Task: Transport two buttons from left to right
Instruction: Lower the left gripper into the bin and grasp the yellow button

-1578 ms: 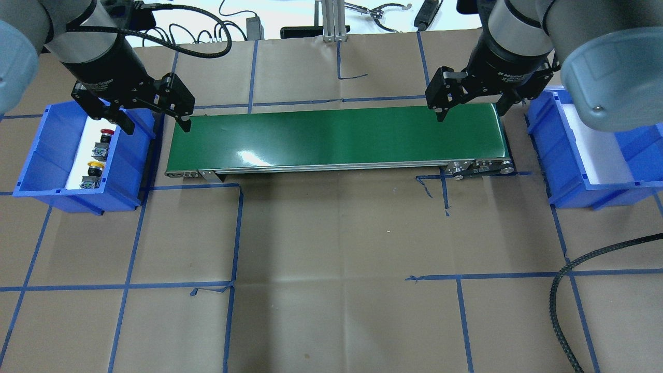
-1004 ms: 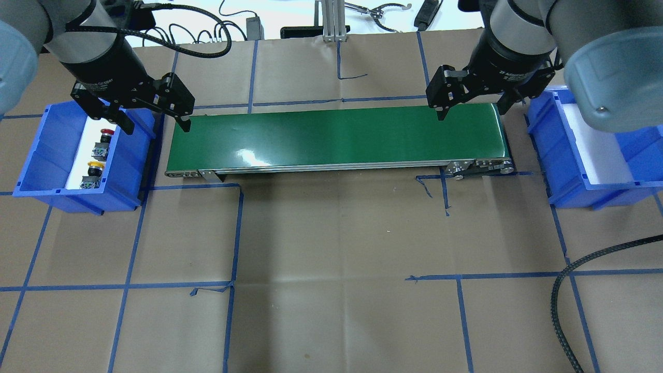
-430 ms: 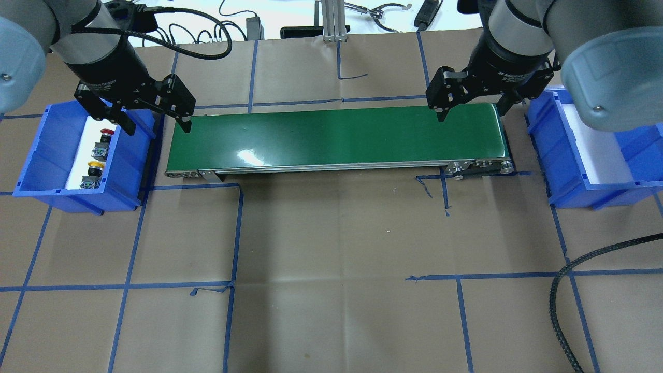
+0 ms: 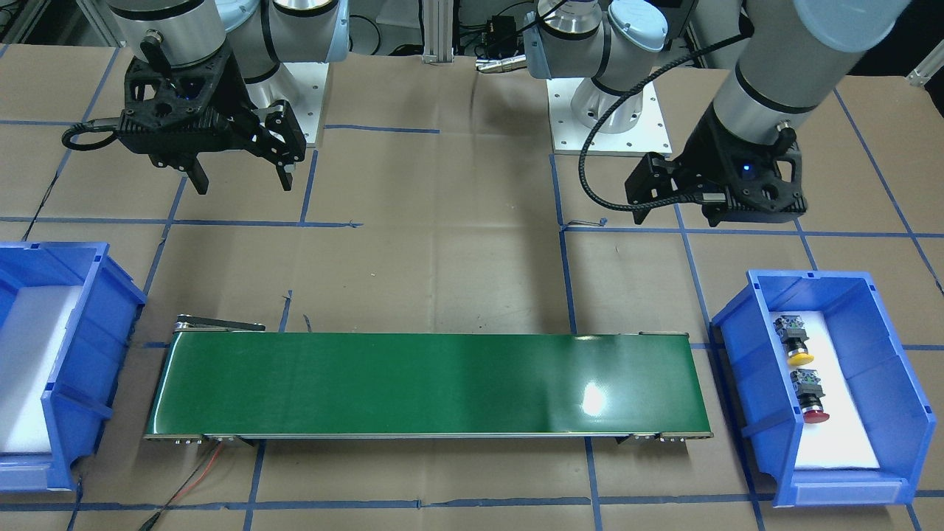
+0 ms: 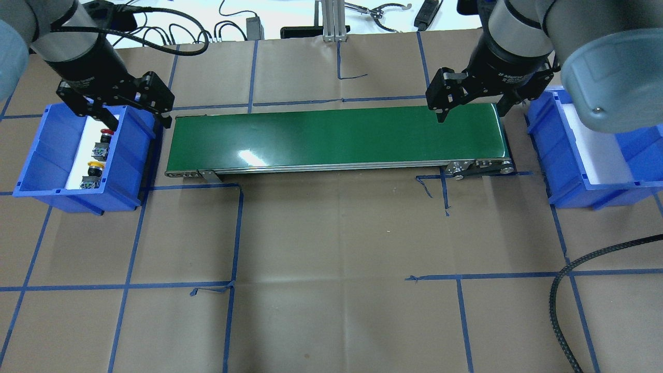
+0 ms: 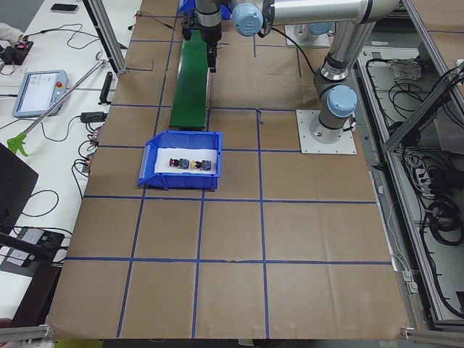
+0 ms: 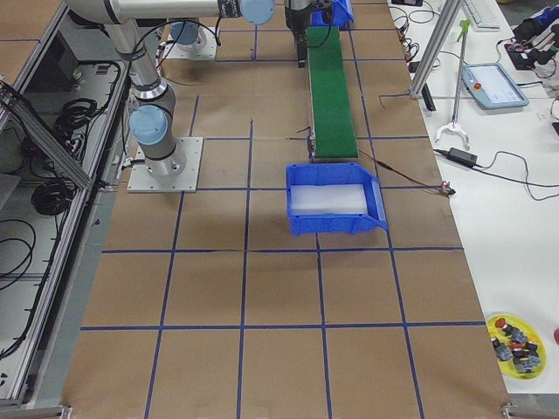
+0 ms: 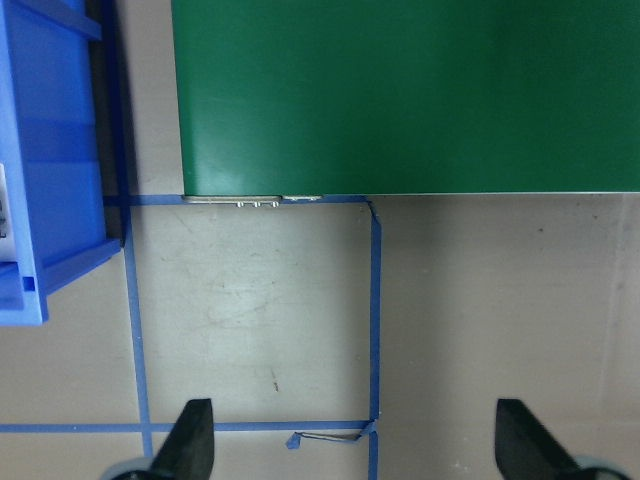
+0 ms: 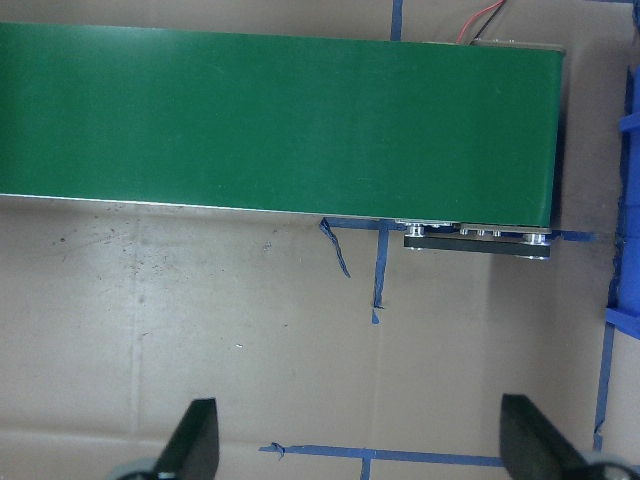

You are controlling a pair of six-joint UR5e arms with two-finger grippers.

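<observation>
Two buttons lie in the blue bin at the left end of the table. The red button is farther from the robot and the yellow button nearer; the front view shows the same yellow button and red button. My left gripper hangs open and empty, high over the bare table, on my side of the belt's left end. My right gripper is open and empty above the bare table, on my side of the green conveyor belt's right end. Each wrist view shows wide-apart fingertips holding nothing.
A second blue bin with a white liner stands past the belt's right end. A black braided cable curls over the front right of the paper-covered table. Cables and tools lie along the far edge. A yellow dish holds spare parts.
My left gripper has moved left, over the bare table on my side of the belt. The right gripper, the buttons and the belt have stayed put.
</observation>
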